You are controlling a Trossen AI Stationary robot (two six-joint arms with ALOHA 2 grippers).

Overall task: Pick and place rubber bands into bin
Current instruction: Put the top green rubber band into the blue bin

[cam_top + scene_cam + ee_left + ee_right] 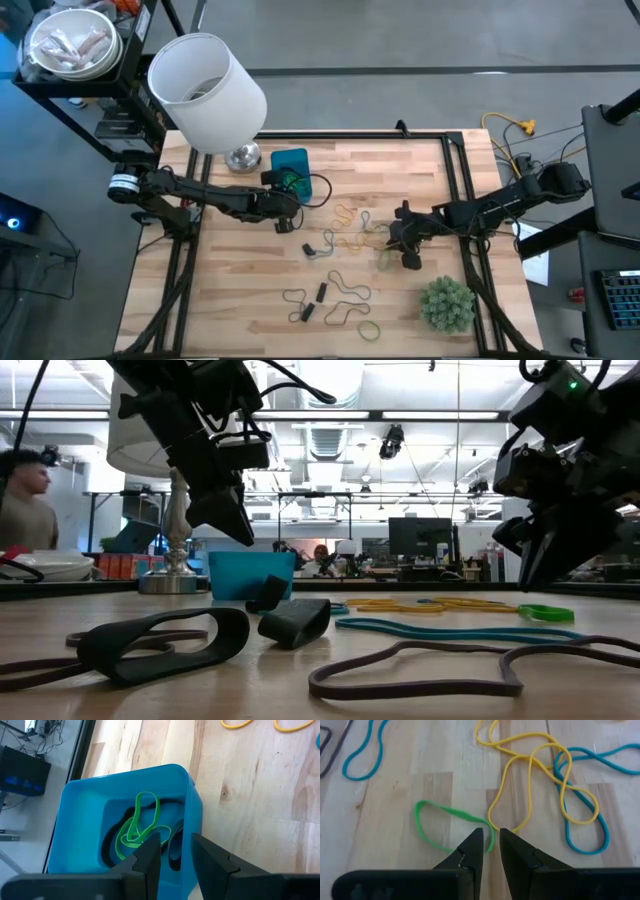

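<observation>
The blue bin (290, 165) stands on the table's far part, by the lamp base. In the left wrist view the bin (125, 780) holds a green rubber band (137, 827) and dark ones. My left gripper (175, 850) hovers open and empty over the bin's near edge (285, 212). My right gripper (491, 840) is right of centre (408, 250), pointing down, its fingers a narrow gap apart. They stand just above one end of a green band (450, 811) lying flat on the wood (545, 613). Yellow bands (530, 760) and teal bands (580, 820) lie tangled just beyond.
A lamp with a big white shade (205, 90) stands at the far left corner and a bushy green plant (447, 303) at the near right. Dark bands (330, 290) and another green band (368, 328) lie toward the near edge. A person (25, 500) shows behind the table.
</observation>
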